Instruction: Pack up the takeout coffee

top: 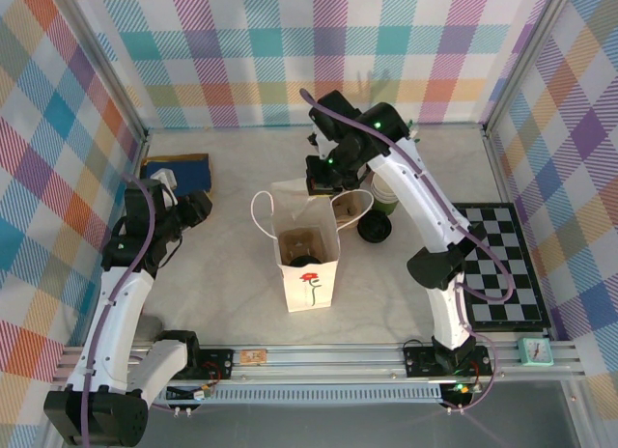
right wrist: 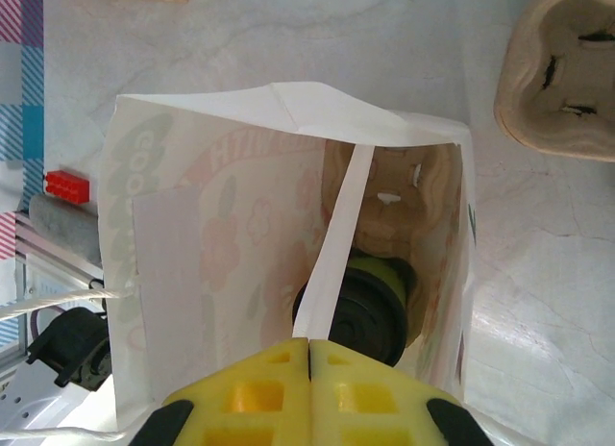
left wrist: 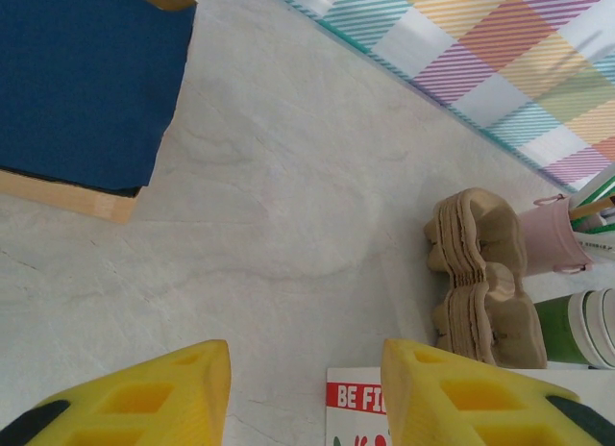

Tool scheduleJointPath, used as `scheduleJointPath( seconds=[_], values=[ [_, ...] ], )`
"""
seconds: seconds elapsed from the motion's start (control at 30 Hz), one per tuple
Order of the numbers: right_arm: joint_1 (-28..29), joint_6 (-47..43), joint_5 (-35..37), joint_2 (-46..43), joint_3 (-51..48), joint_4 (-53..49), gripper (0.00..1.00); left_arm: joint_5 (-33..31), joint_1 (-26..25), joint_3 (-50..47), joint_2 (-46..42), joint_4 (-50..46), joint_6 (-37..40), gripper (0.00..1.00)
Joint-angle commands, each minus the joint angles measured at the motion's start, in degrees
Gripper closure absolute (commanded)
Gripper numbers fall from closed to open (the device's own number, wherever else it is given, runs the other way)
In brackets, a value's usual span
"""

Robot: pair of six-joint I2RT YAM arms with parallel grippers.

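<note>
My right gripper point(right wrist: 309, 350) has its yellow fingers clenched flat together, tip to tip, just above the open mouth of the white paper bag point(right wrist: 192, 244). A white strip point(right wrist: 336, 235) crosses that mouth and runs up to the tips, and I cannot tell whether it is pinched there. Down inside the bag, under the tips, sits the takeout coffee point(right wrist: 370, 311), black lid up with a sliver of green rim showing and brown cardboard point(right wrist: 394, 196) against the bag wall beyond it. The bag's creased top edge leaves ample room around the lid. My left gripper point(left wrist: 306, 393) is released, its fingers well apart over bare table point(left wrist: 288, 225), and the printed edge of the bag pokes in at the bottom of that frame, just beside one finger. Further out, a blue pad point(left wrist: 77, 81) with a wooden edge fills the upper left, and a stack of cardboard carriers point(left wrist: 485, 273) lies at the right with green cups point(left wrist: 577, 326) beside it. From overhead, open tabletop lies left of the upright bag. The chessboard point(top: 497, 265) hugs the right edge and the rail point(top: 319, 356) runs along the bottom.
</note>
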Motion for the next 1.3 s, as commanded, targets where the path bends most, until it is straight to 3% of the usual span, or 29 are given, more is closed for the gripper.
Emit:
scheduleJointPath(
  seconds=[0.0,0.03,0.1,0.17,0.4,0.77,1.07,1.27],
  values=[
    [0.4,-0.4,0.8,0.4,2.1,-0.4,0.93,-0.5,0.8,-0.1,-0.7,-0.3,1.4,0.54],
    [0.4,-0.5,0.6,0.2,2.3,0.0,0.87,-0.5,0.8,0.0,-0.7,-0.5,1.4,0.54],
    [0.4,-0.5,-0.3,-0.2,2.9,1.2,0.62,-0.6,0.8,0.4,-0.6,-0.9,1.6,0.54],
    [0.4,-0.5,-1.7,-0.5,3.8,2.2,0.57,-0.7,0.8,0.9,-0.5,-1.1,1.7,0.54],
    [0.4,0.2,-2.2,-5.8,5.5,6.8,0.56,-1.0,0.8,2.4,0.4,-1.3,1.9,0.54],
    [-0.1,-3.9,7.6,-16.2,-0.1,5.9,0.42,-3.1,0.8,5.6,8.5,-3.7,4.9,0.49],
    [-0.9,-5.4,16.2,-23.5,-18.0,9.4,0.39,-7.2,0.8,10.3,23.7,-0.4,6.6,0.49],
    [-5.1,-4.6,15.1,-30.9,-34.7,16.3,0.40,-11.6,0.8,17.9,34.5,-2.5,9.3,0.50]
  ],
)
